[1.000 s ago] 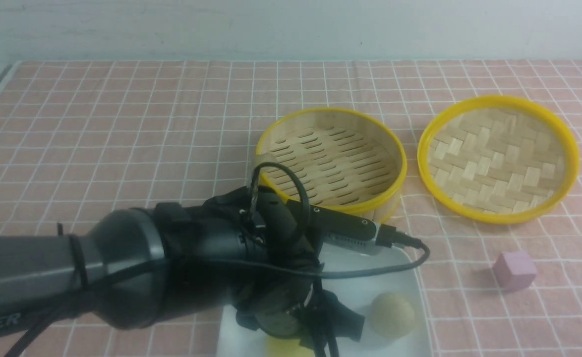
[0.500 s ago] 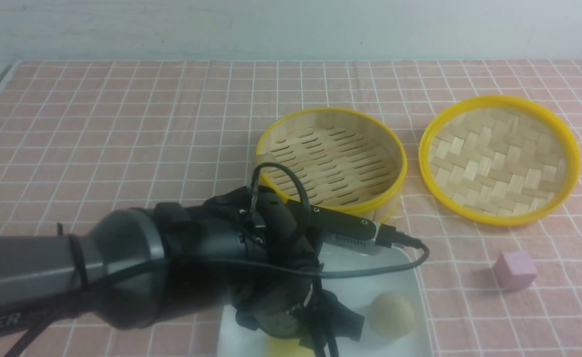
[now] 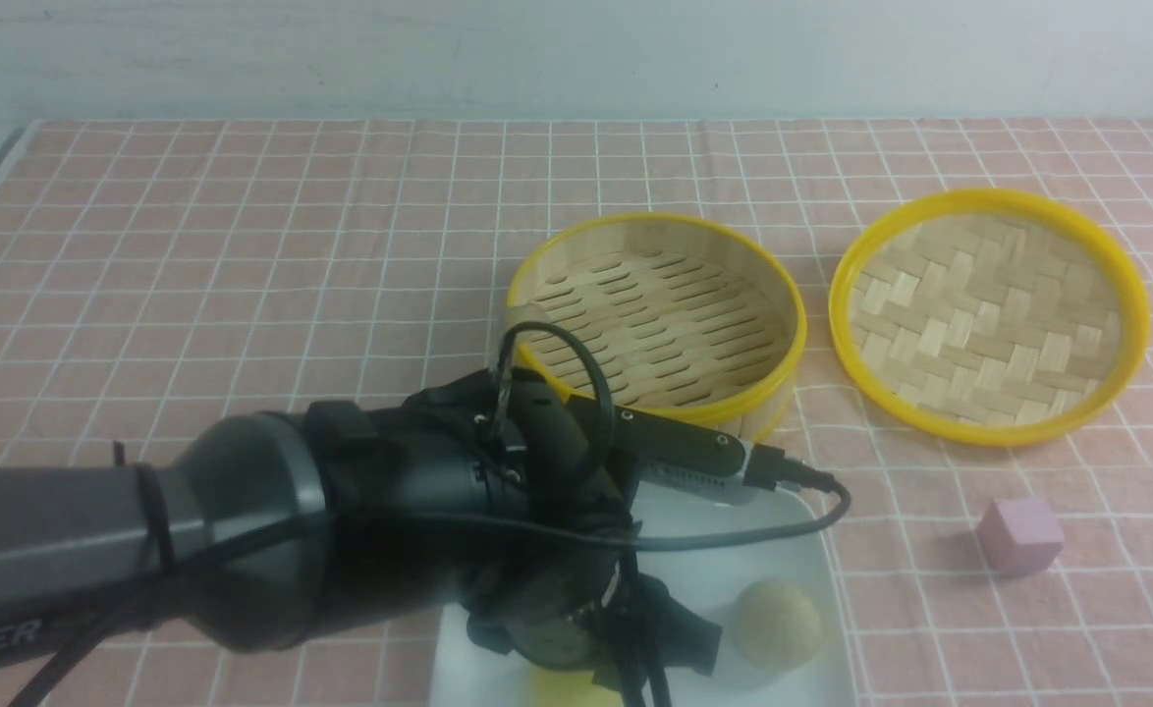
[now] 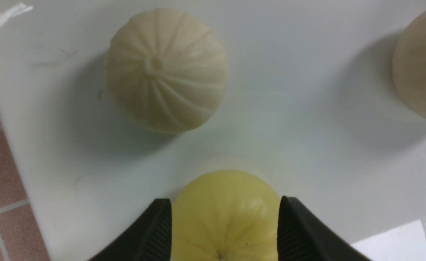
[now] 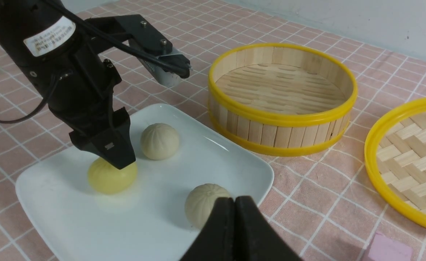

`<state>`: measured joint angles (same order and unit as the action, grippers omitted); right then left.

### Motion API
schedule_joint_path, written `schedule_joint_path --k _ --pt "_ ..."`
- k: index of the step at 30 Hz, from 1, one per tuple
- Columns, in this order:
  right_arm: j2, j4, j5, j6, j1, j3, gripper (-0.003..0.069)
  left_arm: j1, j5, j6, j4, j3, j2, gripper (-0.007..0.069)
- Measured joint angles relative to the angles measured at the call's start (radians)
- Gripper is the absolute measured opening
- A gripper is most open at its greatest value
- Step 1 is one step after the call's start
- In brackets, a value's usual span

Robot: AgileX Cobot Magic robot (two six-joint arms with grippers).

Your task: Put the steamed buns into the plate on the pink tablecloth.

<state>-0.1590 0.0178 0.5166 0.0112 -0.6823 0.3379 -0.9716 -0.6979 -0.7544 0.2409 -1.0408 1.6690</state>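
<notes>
I see the lid [image 5: 409,145] is still off; the task isn't done yet. All three buns [image 5: 160,141] are on the plate [image 5: 144,214]. Left gripper [image 4: 224,208] is open around the yellow one; right gripper [image 5: 233,203] is closed, empty.

Front view: high, facing forward and down; left wrist: close above plate [image 4: 307,174]; all share plate.

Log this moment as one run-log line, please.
left claw: open around yellow bun | right claw: shut | plate: three buns on it | steamer basket: empty | lid: off, on tablecloth
</notes>
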Motion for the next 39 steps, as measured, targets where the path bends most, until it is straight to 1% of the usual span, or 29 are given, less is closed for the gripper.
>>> schedule_joint_path --k 16,19,20,21,26,29,31,33,34,39 --pt "0.009 0.001 -0.015 0.0 0.008 -0.009 0.0015 0.0 0.006 0.0 0.0 0.0 0.0 0.0341" --pt "0.023 0.004 -0.078 0.002 0.077 -0.073 0.0018 0.0 0.006 0.0 0.0 0.0 0.0 0.0328" --pt "0.045 0.004 -0.104 0.003 0.132 -0.116 0.002 0.0 0.006 0.0 0.001 0.0 0.0 0.0321" --pt "0.06 0.004 -0.113 0.003 0.162 -0.138 0.002 0.0 0.006 0.0 0.004 0.0 0.0 0.0316" --pt "0.153 0.004 -0.121 0.003 0.352 -0.253 0.0027 0.0 0.006 0.0 0.006 0.0 0.0 0.0285" --pt "0.169 0.004 -0.118 0.003 0.447 -0.301 0.0034 0.0 0.007 -0.007 0.002 0.0 0.0 0.0253" --pt "0.169 0.004 -0.11 0.003 0.496 -0.322 0.0036 0.0 0.006 -0.01 -0.014 0.0 0.0 0.0218" --pt "0.169 0.004 -0.103 0.003 0.514 -0.328 0.0036 0.0 0.003 -0.01 -0.02 0.0 -0.001 0.0206" --pt "0.169 0.004 -0.098 0.003 0.546 -0.34 0.0038 0.0 -0.005 -0.01 -0.027 0.0 -0.008 0.017" --pt "0.169 0.004 -0.116 0.003 0.592 -0.348 0.0041 0.0 -0.021 0.023 -0.019 0.0 -0.081 0.0078"
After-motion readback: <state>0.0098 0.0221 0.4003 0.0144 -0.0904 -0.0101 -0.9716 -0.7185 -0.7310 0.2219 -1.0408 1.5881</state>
